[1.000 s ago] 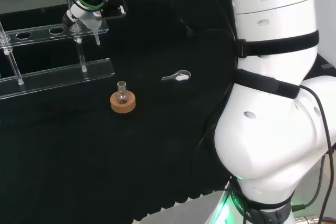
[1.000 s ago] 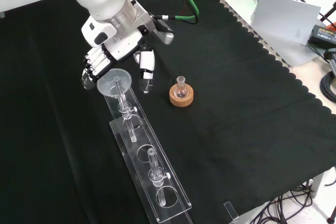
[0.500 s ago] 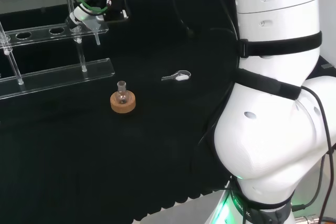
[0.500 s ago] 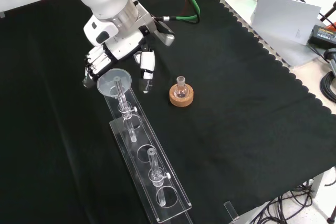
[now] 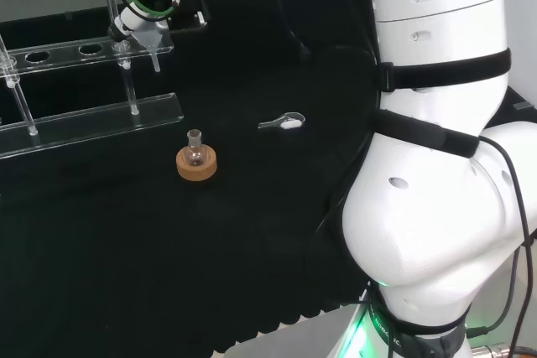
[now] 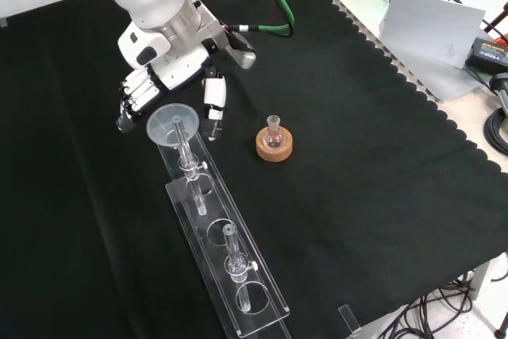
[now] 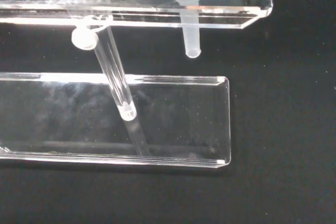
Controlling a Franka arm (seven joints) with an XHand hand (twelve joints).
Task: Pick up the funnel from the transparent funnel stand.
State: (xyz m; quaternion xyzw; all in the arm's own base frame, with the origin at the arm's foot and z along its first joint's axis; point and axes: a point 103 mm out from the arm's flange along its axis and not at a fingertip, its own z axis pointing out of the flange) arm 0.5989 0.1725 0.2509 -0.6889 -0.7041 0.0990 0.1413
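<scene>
Black-and-white hand [image 6: 171,85] poised just behind the funnel [image 6: 172,124] in the front view, fingers [image 6: 135,97] and thumb [image 6: 213,99] spread either side of its rim, holding nothing. Seated upright in the end hole of the transparent funnel stand [image 6: 238,263], spout down. Spout [image 7: 190,35] clear of the base plate in the wrist view; bare black cloth [image 6: 357,156] all around.

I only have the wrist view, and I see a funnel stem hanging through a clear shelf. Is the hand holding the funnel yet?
Observer: No. In the front view the hand sits just beyond the funnel, fingers on one side, thumb on the other, not closed on it.
Operator: Is the funnel seated in the stand?
Observer: Yes, it rests in the end hole of the transparent funnel stand.
Operator: Anything nearby to avoid?
Observer: A small flask on a cork ring stands right of the funnel in the front view, apart from it.
</scene>
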